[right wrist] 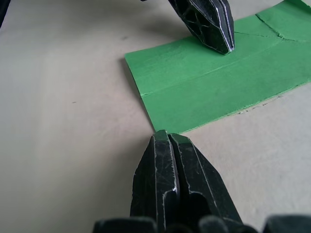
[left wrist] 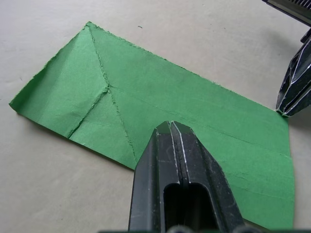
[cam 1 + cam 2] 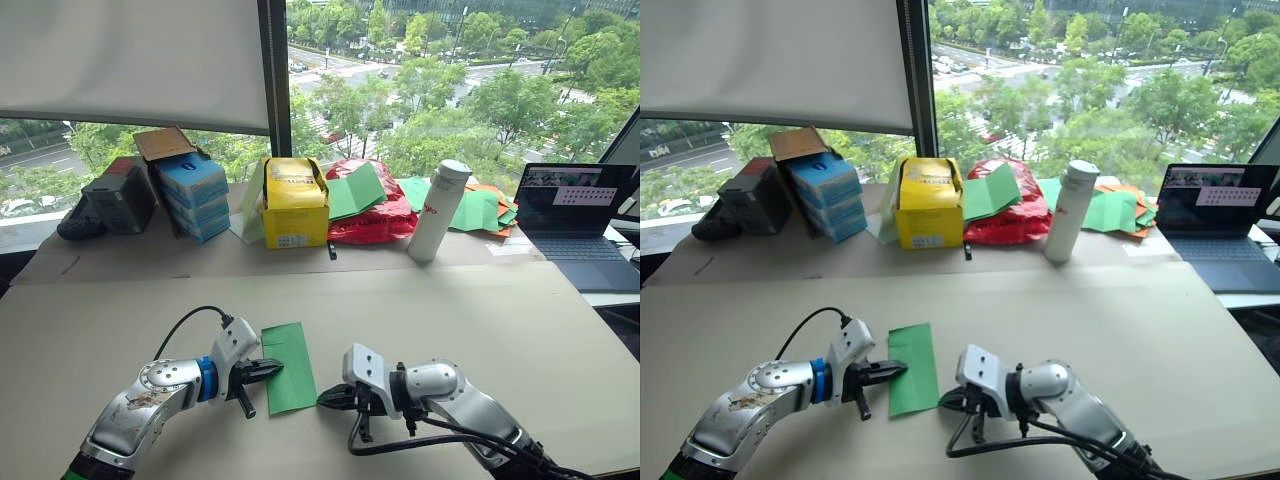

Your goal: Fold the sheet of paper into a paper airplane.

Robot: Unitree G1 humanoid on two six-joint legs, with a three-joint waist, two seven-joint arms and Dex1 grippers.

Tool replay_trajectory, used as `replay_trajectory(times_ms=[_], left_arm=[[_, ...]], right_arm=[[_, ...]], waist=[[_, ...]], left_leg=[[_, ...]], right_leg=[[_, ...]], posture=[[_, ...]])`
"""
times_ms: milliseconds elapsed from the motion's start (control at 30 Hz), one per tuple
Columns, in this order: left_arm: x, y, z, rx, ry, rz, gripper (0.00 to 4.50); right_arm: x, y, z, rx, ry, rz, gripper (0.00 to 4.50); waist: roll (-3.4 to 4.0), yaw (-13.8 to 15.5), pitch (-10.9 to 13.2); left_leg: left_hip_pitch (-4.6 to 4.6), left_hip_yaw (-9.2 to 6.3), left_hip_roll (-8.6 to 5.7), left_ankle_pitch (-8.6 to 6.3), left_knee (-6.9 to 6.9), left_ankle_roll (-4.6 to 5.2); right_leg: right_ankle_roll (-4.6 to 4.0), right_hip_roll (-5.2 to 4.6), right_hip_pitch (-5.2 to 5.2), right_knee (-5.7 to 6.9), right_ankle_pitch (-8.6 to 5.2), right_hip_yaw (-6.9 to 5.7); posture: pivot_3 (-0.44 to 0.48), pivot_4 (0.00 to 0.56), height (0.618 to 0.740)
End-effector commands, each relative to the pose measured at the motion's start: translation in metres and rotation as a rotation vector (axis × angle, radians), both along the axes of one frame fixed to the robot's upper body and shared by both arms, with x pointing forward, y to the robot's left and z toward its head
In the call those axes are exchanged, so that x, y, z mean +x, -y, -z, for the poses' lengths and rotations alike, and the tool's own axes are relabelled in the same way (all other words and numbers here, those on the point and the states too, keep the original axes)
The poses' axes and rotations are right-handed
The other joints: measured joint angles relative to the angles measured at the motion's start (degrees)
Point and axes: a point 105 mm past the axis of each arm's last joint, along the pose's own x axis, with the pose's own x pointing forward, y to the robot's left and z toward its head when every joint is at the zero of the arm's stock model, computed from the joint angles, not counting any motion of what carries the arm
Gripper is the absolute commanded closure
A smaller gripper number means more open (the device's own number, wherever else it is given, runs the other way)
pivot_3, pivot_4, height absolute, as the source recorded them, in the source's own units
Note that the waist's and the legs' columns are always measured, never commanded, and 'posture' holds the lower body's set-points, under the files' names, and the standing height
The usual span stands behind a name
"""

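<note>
Left wrist view gives you the best look at the sheet of paper [image 2: 194, 111]: it lies flat on the table [image 3: 480, 330] as a long rectangle, apparently folded in half lengthwise, with crease lines crossing diagonally near one end and running along its length. You have the left gripper [image 3: 268, 371] closed to a narrow tip, pressing down on the paper's left edge. Your right gripper [image 3: 330, 399] is also closed, holding nothing, its tip at the table just beside the paper's near right corner.

By my reading you are early in the job. The centre fold and some corner creases exist, but the nose corners are not folded in, no pointed shape has formed, and the wing folds all remain.

Readable writing is scarce. The yellow box [image 3: 295, 203] at the back carries print too small to make out, and the white bottle [image 3: 439, 210] has a small red mark you cannot read. The laptop [image 3: 577, 212] screen shows a window with no legible text.
</note>
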Motion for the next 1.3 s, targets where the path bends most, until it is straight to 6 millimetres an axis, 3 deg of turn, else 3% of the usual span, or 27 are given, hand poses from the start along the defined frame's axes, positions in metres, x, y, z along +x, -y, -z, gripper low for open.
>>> replay_trajectory(times_ms=[33, 200, 333, 467, 700, 833, 967, 1100, 1300], left_arm=[[-0.007, -0.003, 0.017, 0.036, -0.069, -0.009, 4.5], [-0.007, -0.002, 0.017, 0.036, -0.071, -0.007, 4.5], [-0.006, -0.002, 0.016, 0.035, -0.069, -0.007, 4.5], [-0.006, -0.002, 0.017, 0.035, -0.069, -0.004, 4.5], [-0.002, -0.001, 0.012, 0.017, -0.047, -0.017, 4.5], [0.0, -0.002, -0.016, -0.084, -0.017, -0.015, 4.5], [-0.002, -0.028, -0.048, -0.149, -0.007, -0.04, 4.5], [-0.008, -0.051, -0.053, -0.145, -0.041, -0.068, 4.5], [-0.004, -0.023, -0.041, -0.138, -0.036, -0.017, 4.5]], right_arm=[[-0.014, 0.01, 0.03, -0.124, -0.077, -0.026, 4.45], [-0.003, 0.007, 0.005, -0.069, -0.003, -0.003, 4.45], [0.012, 0.001, -0.04, 0.058, 0.08, 0.003, 4.45], [0.018, -0.003, -0.057, 0.085, 0.117, -0.003, 4.45], [0.028, -0.011, -0.053, 0.107, 0.122, 0.029, 4.45], [0.028, -0.007, -0.061, 0.168, 0.105, 0.059, 4.45], [0.021, 0.0, -0.077, 0.317, 0.006, 0.104, 4.45], [0.018, 0.015, -0.067, 0.271, -0.005, 0.162, 4.45], [0.021, 0.016, -0.066, 0.276, -0.004, 0.211, 4.45]], waist=[[-0.01, 0.03, -0.01], [-0.01, 0.15, 0.0], [-0.01, 0.19, 0.03], [0.0, 0.23, 0.04], [0.0, 0.33, 0.04], [-0.03, 0.3, 0.07], [-0.23, 0.14, 0.22], [-0.19, -0.23, 0.25], [-0.22, 0.33, 0.3]], left_leg=[[0.0, 0.0, 0.0, 0.0, 0.0, 0.0], [-0.01, 0.0, 0.0, 0.0, 0.0, 0.0], [-0.04, 0.01, -0.01, 0.01, 0.01, 0.01], [-0.11, 0.0, -0.01, 0.02, 0.03, -0.01], [-0.16, 0.01, -0.02, 0.02, 0.04, 0.01], [-0.19, 0.01, -0.01, 0.02, 0.06, 0.01], [-0.69, -0.02, 0.0, 0.06, 0.17, -0.04], [-0.96, -0.01, -0.01, 0.08, 0.43, -0.06], [-0.95, 0.0, -0.05, 0.03, 0.66, 0.03]], right_leg=[[0.0, 0.0, 0.0, 0.0, 0.0, -0.01], [0.0, 0.0, 0.0, -0.01, 0.0, -0.01], [0.01, 0.0, -0.02, -0.01, 0.01, -0.01], [0.04, 0.01, -0.07, 0.0, 0.03, -0.02], [0.05, 0.02, -0.08, -0.01, 0.04, -0.03], [0.06, 0.02, -0.12, 0.01, 0.04, -0.03], [0.05, 0.04, -0.63, 0.3, 0.04, -0.07], [0.06, 0.05, -0.87, 0.46, 0.04, -0.07], [0.11, 0.05, -0.75, 0.46, 0.07, -0.08]], posture=[[0.0, 0.15, 0.74], [0.0, 0.15, 0.74], [0.0, 0.15, 0.74], [0.0, 0.15, 0.74], [0.0, 0.15, 0.74], [0.0, 0.15, 0.74], [0.0, 0.15, 0.74], [0.0, 0.15, 0.74], [0.0, 0.15, 0.74]])
